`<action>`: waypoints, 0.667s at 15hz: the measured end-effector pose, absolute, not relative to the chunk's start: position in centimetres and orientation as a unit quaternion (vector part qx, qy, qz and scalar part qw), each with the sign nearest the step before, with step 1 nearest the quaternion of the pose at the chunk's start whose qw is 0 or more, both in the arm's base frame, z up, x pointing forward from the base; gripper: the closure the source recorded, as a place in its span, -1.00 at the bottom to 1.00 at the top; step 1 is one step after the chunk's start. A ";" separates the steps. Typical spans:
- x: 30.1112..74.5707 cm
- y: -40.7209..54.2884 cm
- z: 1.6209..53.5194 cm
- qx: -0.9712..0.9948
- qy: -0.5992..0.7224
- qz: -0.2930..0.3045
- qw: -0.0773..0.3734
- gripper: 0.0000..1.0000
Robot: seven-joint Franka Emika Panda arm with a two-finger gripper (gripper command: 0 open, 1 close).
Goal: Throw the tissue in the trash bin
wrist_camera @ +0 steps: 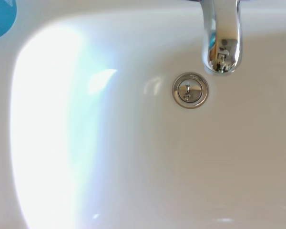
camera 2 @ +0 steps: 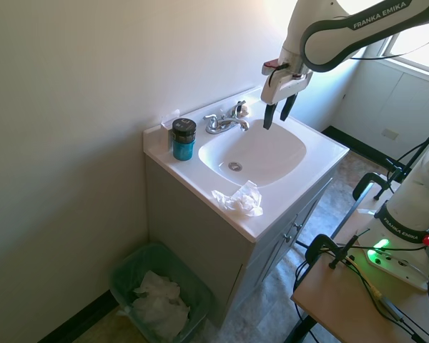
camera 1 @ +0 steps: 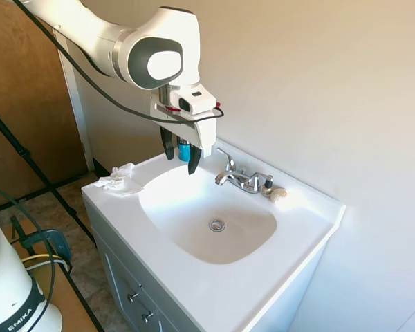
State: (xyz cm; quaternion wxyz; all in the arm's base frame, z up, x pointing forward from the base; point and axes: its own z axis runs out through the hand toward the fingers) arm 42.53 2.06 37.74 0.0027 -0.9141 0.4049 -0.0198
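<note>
The arm's dark fingers (camera 2: 278, 114) hang apart and empty over the basin; the crumpled white paper tissue (camera 2: 240, 200) lies on the white vanity surface (camera 2: 311, 146) at the front corner, off to their side.

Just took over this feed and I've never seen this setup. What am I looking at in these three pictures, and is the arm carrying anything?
It is a white robot arm with a two-finger gripper, open and empty, hanging above a bathroom sink. Two pictures come from room cameras on opposite sides. The third looks straight down from the wrist: it shows the basin, the drain and the faucet spout.

The crumpled white tissue lies on the counter at the sink's front corner. A blue jar with a dark lid stands near the wall. The green trash bin, already holding paper, sits on the floor beside the cabinet.
</note>
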 end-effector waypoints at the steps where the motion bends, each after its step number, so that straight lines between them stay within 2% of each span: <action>1: 42.5 2.1 37.7 -0.914 0.405 -0.020 0.003 -1.00; 4: 42.5 3.5 37.5 -0.918 0.396 -0.018 0.008 -1.00; 7: 42.2 8.3 36.4 -0.926 0.375 -0.016 0.033 -1.00; 10: 39.9 13.0 33.7 -0.933 0.357 -0.020 0.050 -1.00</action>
